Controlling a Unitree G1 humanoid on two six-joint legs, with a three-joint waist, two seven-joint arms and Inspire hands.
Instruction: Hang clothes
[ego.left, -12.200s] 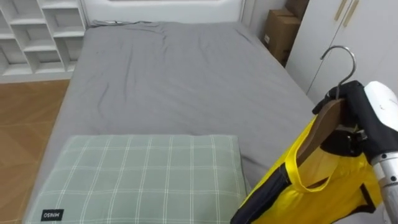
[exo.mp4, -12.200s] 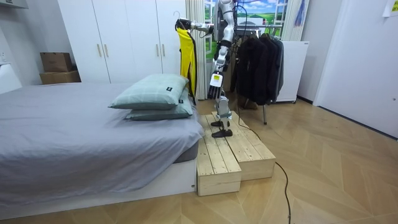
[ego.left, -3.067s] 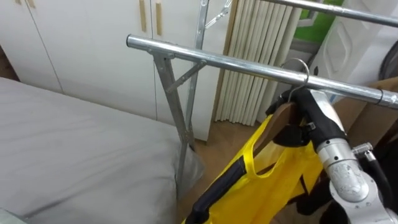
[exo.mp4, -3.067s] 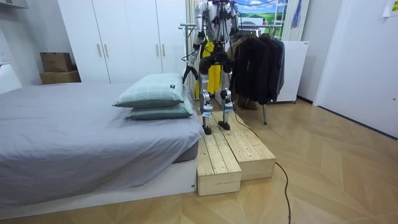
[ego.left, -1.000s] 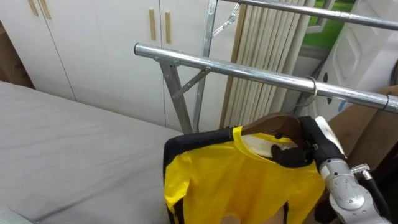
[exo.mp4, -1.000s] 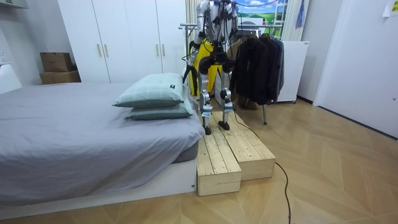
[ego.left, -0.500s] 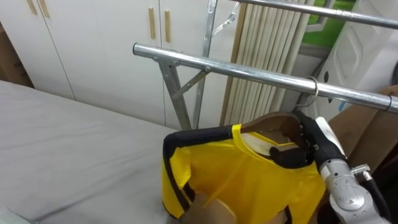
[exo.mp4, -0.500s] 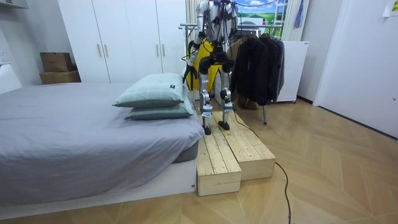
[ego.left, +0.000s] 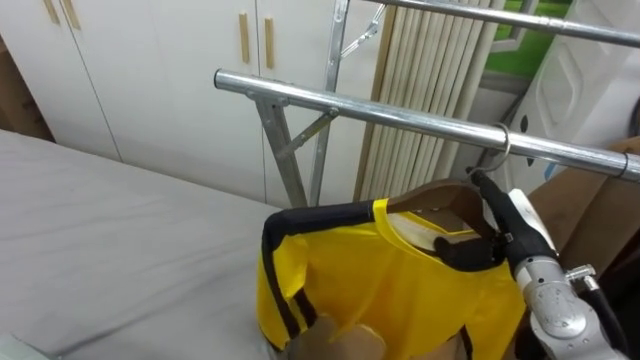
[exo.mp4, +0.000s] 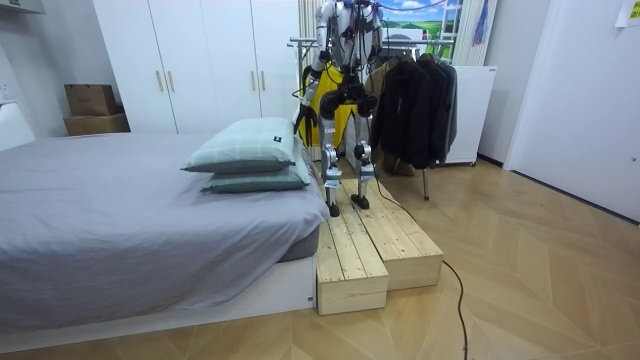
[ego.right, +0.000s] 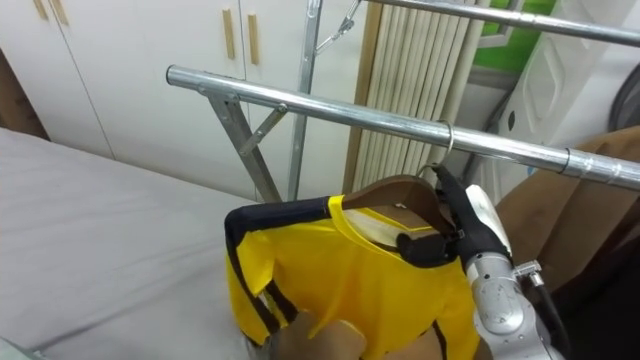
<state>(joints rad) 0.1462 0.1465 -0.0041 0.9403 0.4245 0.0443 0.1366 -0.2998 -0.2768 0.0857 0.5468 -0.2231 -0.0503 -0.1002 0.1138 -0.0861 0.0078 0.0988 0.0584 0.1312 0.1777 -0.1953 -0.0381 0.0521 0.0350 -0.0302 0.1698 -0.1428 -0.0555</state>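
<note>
Swung round since three seconds back, the one yellow shirt (ego.left: 400, 290) now faces me broadside on its one wooden hanger (ego.left: 440, 197), whose hook (ego.left: 503, 140) sits over the nearer of two metal rails (ego.left: 380, 113). My right hand (ego.left: 500, 235) is open at the hanger's right shoulder. One tan shape (ego.left: 340, 340) at the shirt's lower edge is not my left hand, which is open and outside my eyes' view.

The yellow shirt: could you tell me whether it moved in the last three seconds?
Yes: the yellow shirt swung broadside, spreading left toward the rack's leg.
</note>
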